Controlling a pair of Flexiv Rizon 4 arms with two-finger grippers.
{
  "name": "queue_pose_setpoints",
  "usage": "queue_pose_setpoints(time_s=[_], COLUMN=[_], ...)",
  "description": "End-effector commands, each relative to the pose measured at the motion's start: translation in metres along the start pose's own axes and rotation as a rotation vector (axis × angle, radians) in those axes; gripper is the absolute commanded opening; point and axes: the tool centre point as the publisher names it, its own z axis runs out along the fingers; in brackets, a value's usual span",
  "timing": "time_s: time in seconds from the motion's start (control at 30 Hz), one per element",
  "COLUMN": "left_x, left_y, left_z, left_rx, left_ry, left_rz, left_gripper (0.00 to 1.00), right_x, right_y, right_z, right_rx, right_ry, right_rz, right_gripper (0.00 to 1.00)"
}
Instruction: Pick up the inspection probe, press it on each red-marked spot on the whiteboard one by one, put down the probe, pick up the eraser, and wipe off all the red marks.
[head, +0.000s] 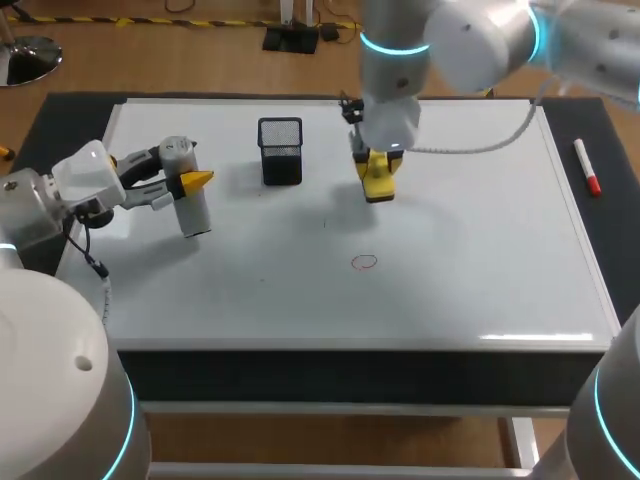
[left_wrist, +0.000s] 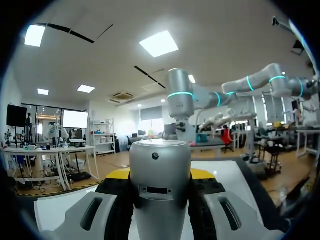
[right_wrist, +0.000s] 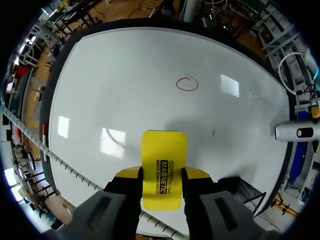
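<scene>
My left gripper (head: 190, 181) is shut on the grey cylindrical probe (head: 188, 190), held upright at the whiteboard's left side; in the left wrist view the probe (left_wrist: 160, 175) stands between the fingers (left_wrist: 207, 187). My right gripper (head: 379, 175) is shut on the yellow eraser (head: 379, 180), a little above the board's middle back. From the right wrist the eraser (right_wrist: 163, 169) sits between the yellow tips of the right gripper (right_wrist: 162, 176), with a red circle mark (right_wrist: 187, 83) ahead of it. That red circle mark (head: 365, 262) lies on the whiteboard (head: 470, 250) near its centre front.
A black mesh pen cup (head: 281, 150) stands at the back between the two grippers. A red-capped marker (head: 586, 166) lies off the board's right edge. The probe (right_wrist: 296, 132) shows beside the mesh cup (right_wrist: 245, 192) in the right wrist view.
</scene>
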Motion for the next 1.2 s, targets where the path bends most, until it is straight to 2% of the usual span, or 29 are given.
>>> queue_pose_setpoints(time_s=[0.03,0.23,0.77,1.0,1.2], left_x=[-0.001,-0.001,-0.001,-0.001,-0.001], left_y=[-0.001,-0.001,-0.001,-0.001,-0.001], left_z=[0.0,0.0,0.0,0.0,0.0], left_rx=[0.001,0.001,0.001,0.001,0.001], left_ry=[0.003,0.003,0.003,0.003,0.003], left_rz=[-0.001,-0.001,-0.001,-0.001,-0.001], left_gripper=[0.0,0.0,0.0,0.0,0.0], right_x=[-0.012,-0.017,-0.009,0.004,0.026], right_y=[-0.005,-0.005,-0.005,-0.007,-0.006], right_z=[0.009,0.022,0.045,0.049,0.053], right_rx=[-0.017,-0.017,-0.056,-0.056,-0.066], right_ry=[0.031,0.046,0.032,0.053,0.059], right_rz=[-0.004,-0.024,-0.018,0.009,0.059], right_gripper=[0.0,0.0,0.0,0.0,0.0])
